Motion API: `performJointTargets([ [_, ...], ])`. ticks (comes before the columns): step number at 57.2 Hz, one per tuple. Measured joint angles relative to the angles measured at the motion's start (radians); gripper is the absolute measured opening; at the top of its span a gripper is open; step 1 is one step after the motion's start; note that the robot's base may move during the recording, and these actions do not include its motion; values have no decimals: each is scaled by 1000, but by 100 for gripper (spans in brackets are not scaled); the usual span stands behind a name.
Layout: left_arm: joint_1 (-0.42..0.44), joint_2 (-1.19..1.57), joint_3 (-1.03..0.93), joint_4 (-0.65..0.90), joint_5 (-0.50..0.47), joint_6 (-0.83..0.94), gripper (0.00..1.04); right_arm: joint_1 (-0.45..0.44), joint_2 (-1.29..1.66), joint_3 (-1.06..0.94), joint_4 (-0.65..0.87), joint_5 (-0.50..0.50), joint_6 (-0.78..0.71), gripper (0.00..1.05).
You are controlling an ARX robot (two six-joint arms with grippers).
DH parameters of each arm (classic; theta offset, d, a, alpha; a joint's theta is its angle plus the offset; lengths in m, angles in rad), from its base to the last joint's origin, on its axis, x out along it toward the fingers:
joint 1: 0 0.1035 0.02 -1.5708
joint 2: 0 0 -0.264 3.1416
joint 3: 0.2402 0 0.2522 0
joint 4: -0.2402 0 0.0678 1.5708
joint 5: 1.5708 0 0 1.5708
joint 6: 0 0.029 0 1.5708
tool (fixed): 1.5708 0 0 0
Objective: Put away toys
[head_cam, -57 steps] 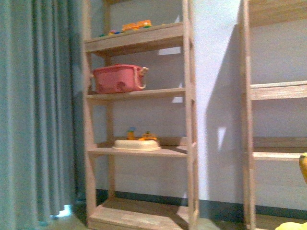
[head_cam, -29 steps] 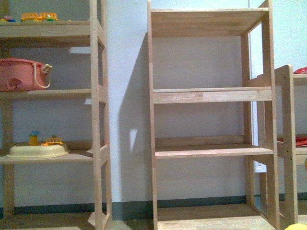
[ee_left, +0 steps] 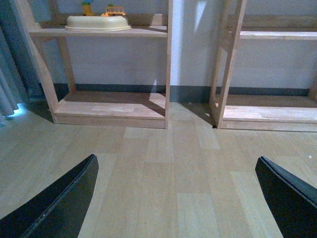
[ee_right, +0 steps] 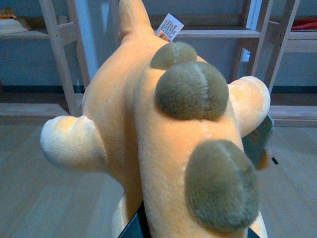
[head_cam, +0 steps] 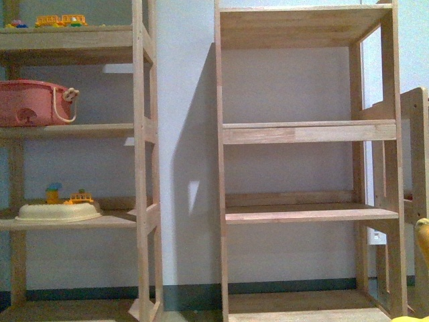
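Plush [ee_right: 163,124] is in my right gripper [ee_right: 198,186], and it fills that wrist view: orange body, pale stubby limbs, brown-grey pads, a white tag [ee_right: 170,27] at the far end. Dark bits of my fingers [ee_right: 257,141] peek out on either side of it, so I call the gripper clenched on the plush. In the front view only a yellow sliver of it shows at the right edge.

My left gripper [ee_left: 171,208] hangs over bare floor [ee_left: 163,163], spread wide and carrying nothing.

Progress, as I judge it: the pick-up is done, the putting away is not. The toy is in the air, touching no shelf.

Ahead of my right gripper and well apart from it stands a wooden rack [head_cam: 308,215], and I see nothing on its boards. Off towards my left gripper's side is a second rack [head_cam: 144,168], holding a pink basin [head_cam: 30,104], a cream tray [head_cam: 57,212] and little trains [head_cam: 60,20].

What's left: close the gap to a rack, lift the plush over a board, set it down, let go. I can't tell from here which board is meant. No other loose toy shows on the floor near either gripper, so this may be the last one.
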Motion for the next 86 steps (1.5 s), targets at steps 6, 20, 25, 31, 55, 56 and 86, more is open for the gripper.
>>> performJointTargets([
  [6,0,0,0,0,0,0,98,0,0,0,0,1,0,7],
  [20,0,0,0,0,0,0,98,0,0,0,0,2,0,7],
  [25,0,0,0,0,0,0,98,0,0,0,0,1,0,7],
  [31,0,0,0,0,0,0,98,0,0,0,0,1,0,7],
  [55,0,0,0,0,0,0,98,0,0,0,0,1,0,7],
  [56,0,0,0,0,0,0,98,0,0,0,0,1,0,7],
  [86,0,0,0,0,0,0,98,0,0,0,0,1,0,7],
])
